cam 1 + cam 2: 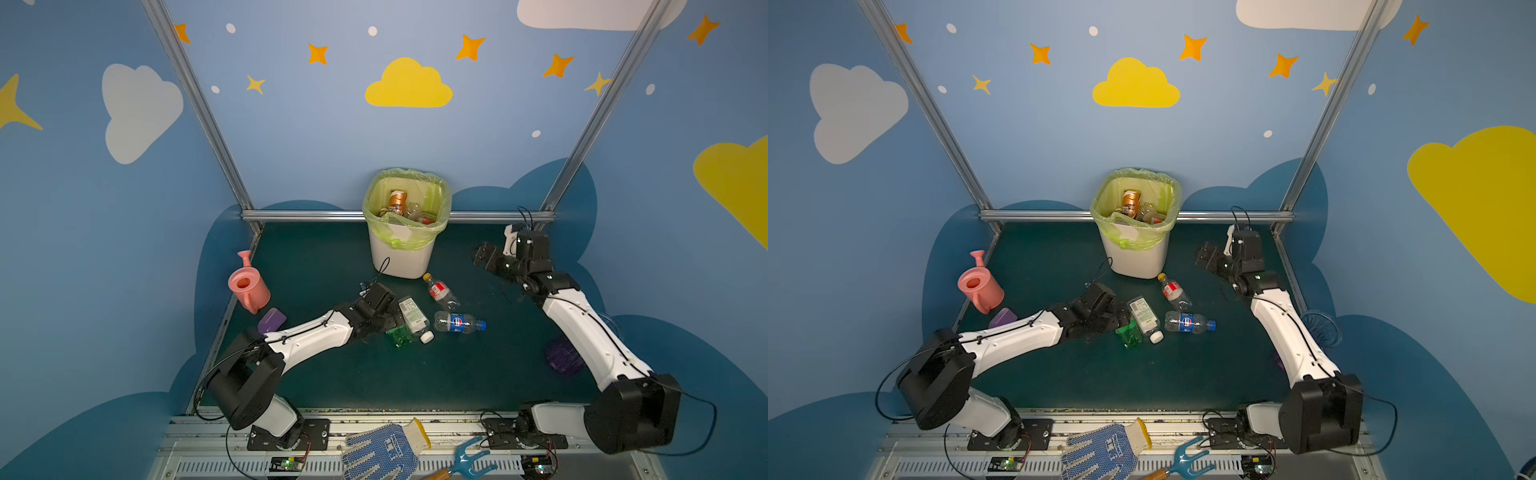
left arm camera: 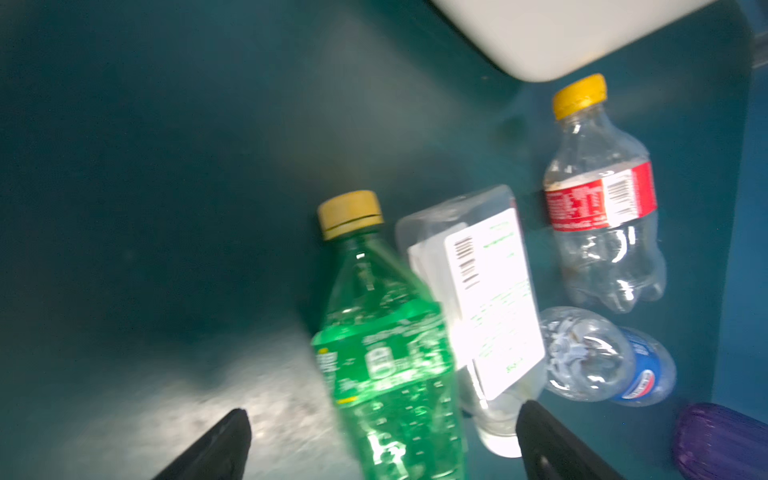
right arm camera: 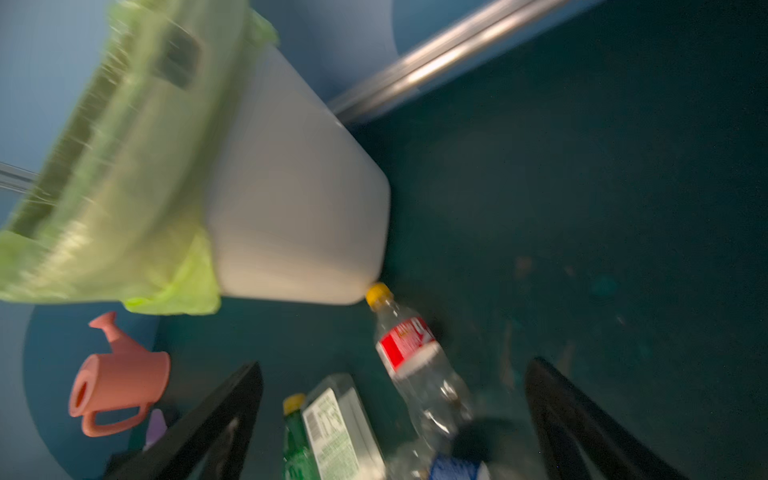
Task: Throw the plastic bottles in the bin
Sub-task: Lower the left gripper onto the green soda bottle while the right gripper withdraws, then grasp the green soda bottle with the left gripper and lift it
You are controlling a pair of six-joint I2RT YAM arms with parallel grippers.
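While both grippers gape empty, left gripper [image 2: 382, 440] straddling green bottle [image 2: 390, 365], bin [image 1: 401, 259] behind.

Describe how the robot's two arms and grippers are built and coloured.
Both arms have white link shells with bulky black joint housings and thin black cables along them. The left gripper and right gripper each have two plain black, tapered fingers. Black base plates are bolted to a metal rail.

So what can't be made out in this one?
- Bin contents: top views show only the upper layer; no bottle count.
- Green bottle: mostly behind the left gripper in top views; base cut off in the left wrist view.
- Purple object: partly behind the right arm.
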